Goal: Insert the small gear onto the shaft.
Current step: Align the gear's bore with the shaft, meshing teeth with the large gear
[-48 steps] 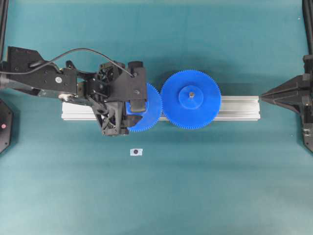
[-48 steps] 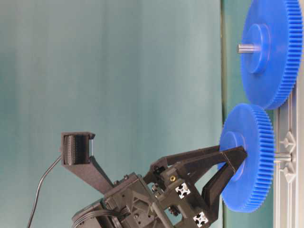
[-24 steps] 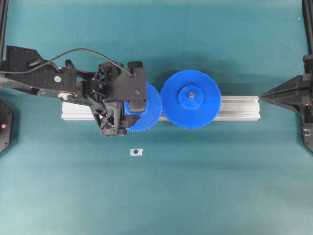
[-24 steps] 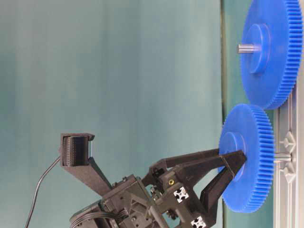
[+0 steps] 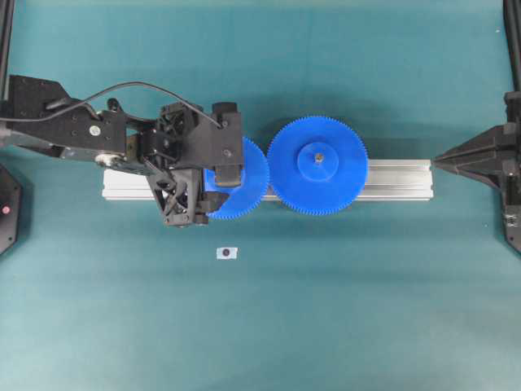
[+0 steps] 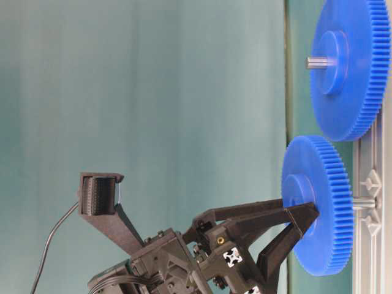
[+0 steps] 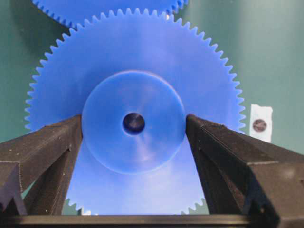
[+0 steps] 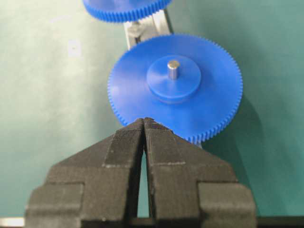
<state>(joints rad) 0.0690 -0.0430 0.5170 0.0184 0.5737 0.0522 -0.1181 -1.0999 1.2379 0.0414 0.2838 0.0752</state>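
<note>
**Small gear seated over the rail, left jaws spread about its hub**

The aluminium rail is taken as the landmark. It lies across the middle of the teal table in the overhead view.

The small gear is seen over the left half of the rail, its teeth meeting those of the larger gear, which sits on the rail just to its right. In the table-level view the small gear is held off the rail face, and a short length of the shaft is visible between the gear's back and the rail. In the left wrist view a dark centre hole is shown in the raised hub of the small gear; whether the shaft fills that hole cannot be told.

The left gripper is placed over the left end of the rail, directly above the small gear. Its jaws are spread wide, one on each side of the hub. The fingers are seen pressed against the hub's rim on both sides, gripping it.

The right gripper is parked just off the right end of the rail. Its jaws are pressed together with nothing between them, as shown in the right wrist view.

A small white tag with a dark dot is found on the table near the rail, below the small gear in the overhead view.
</note>
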